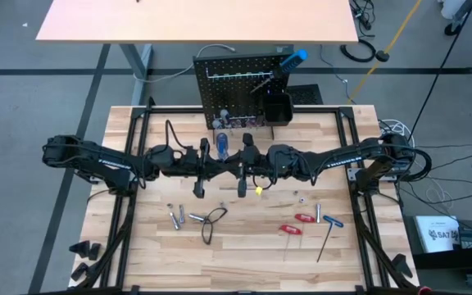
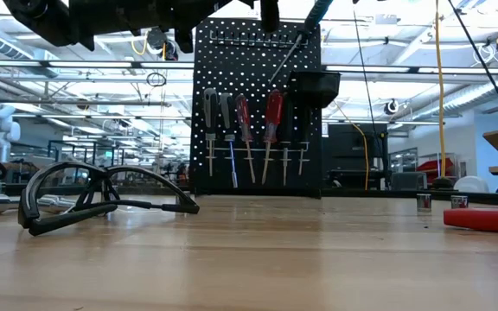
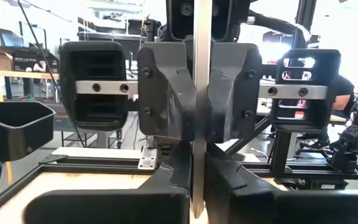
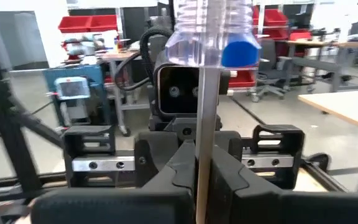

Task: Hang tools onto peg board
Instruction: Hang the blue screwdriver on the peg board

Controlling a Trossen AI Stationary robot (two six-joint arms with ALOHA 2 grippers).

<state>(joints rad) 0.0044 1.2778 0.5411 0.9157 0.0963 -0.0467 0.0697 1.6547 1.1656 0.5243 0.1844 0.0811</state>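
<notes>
White box [image 1: 437,232] on floor right of table: printed mark present, reads roughly "SAT" or "5A7", too small to be sure. Brand lettering "TROSSEN" on the black arms readable in high view.

A black, perforated pattern is shown by the peg board [image 2: 258,104]. Red handles [image 2: 272,108] are seen on it. A clear handle [image 4: 211,31] with blue is shown above a silver shaft [image 4: 204,137].
</notes>
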